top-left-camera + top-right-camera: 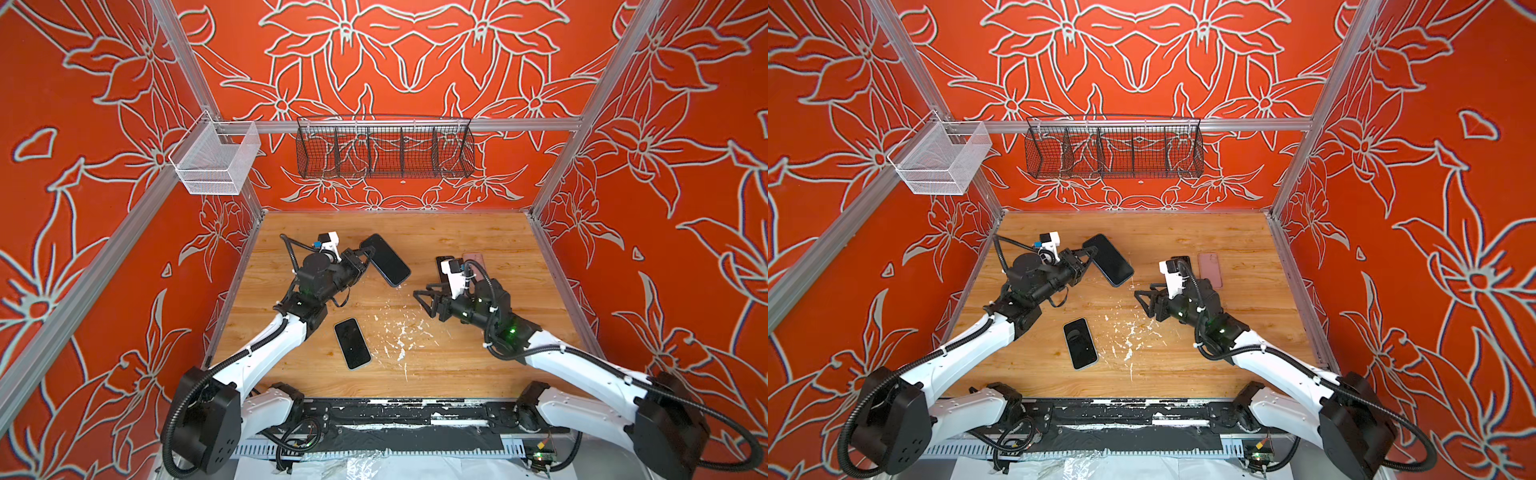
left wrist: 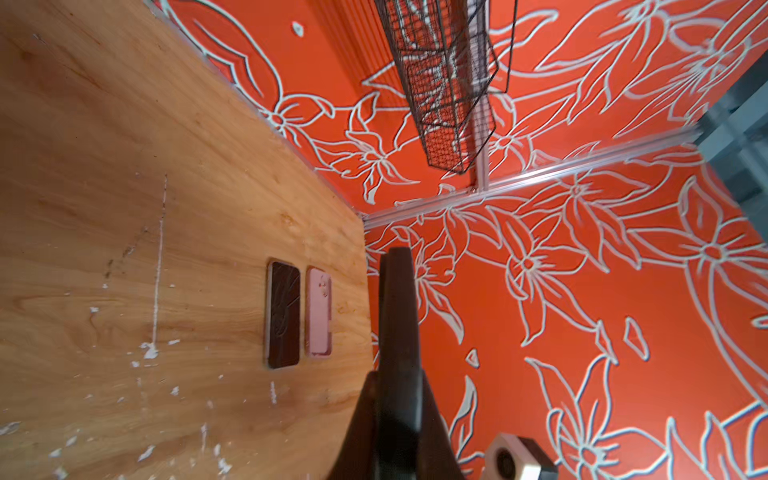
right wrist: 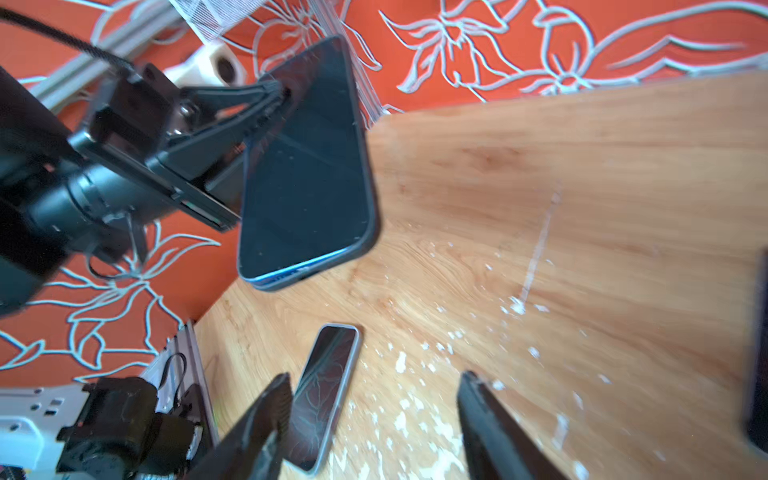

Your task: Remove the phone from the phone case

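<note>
A black-screened phone [image 1: 384,259] [image 1: 1108,259] in a dark phone case hangs tilted above the table's back left. In the right wrist view the phone [image 3: 307,166] shows a blue edge inside the dark case rim [image 3: 371,232]. My left gripper [image 1: 368,251] [image 1: 1090,251] is shut on one end of it. Seen from the left wrist, the left gripper [image 2: 398,374] clamps the cased phone edge-on [image 2: 397,291]. My right gripper [image 1: 422,297] [image 1: 1142,297] [image 3: 376,376] stands open and empty, a short way to the right of the held phone and apart from it.
A second phone [image 1: 352,343] [image 1: 1080,343] [image 3: 328,382] lies flat near the table's front middle. At the back right a pink case [image 1: 1209,269] [image 2: 319,311] lies beside a dark phone [image 2: 283,311]. White flecks [image 1: 401,332] dot the wooden table. A wire basket [image 1: 384,149] hangs on the back wall.
</note>
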Controlling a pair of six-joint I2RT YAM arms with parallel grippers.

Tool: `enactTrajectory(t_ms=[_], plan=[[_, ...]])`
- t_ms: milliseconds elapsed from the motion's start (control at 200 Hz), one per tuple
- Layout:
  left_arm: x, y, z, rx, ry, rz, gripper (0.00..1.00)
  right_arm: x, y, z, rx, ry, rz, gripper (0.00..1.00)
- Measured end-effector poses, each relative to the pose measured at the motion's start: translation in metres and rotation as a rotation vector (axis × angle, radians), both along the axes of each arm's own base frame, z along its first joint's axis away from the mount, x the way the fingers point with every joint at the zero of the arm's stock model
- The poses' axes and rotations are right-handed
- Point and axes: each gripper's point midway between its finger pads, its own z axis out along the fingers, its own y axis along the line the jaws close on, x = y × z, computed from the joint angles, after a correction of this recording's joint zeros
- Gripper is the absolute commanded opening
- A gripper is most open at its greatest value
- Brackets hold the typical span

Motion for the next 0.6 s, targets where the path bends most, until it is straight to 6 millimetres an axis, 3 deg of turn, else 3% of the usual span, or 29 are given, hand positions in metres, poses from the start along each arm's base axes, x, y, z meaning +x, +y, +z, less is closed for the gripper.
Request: enactTrajectory(t_ms=[130, 200, 385, 601], plan=[[-0.007, -0.009, 0.004, 0.161, -0.016, -0.098, 0.00, -0.006, -0.011, -0.003, -0.079, 0.038, 0.035, 0.85], [-0.011, -0.013, 0.010, 0.240, -0.027, -0.156, 0.00, -0.009, -0.013, 0.000, -0.112, 0.042, 0.059, 0.97], [-0.019, -0.024, 0.022, 0.409, -0.072, -0.314, 0.00, -0.015, -0.009, 0.015, -0.181, 0.044, 0.151, 0.97], [-0.035, -0.030, 0.009, 0.416, -0.114, -0.517, 0.00, -0.022, 0.011, 0.018, -0.213, 0.094, 0.316, 0.91]])
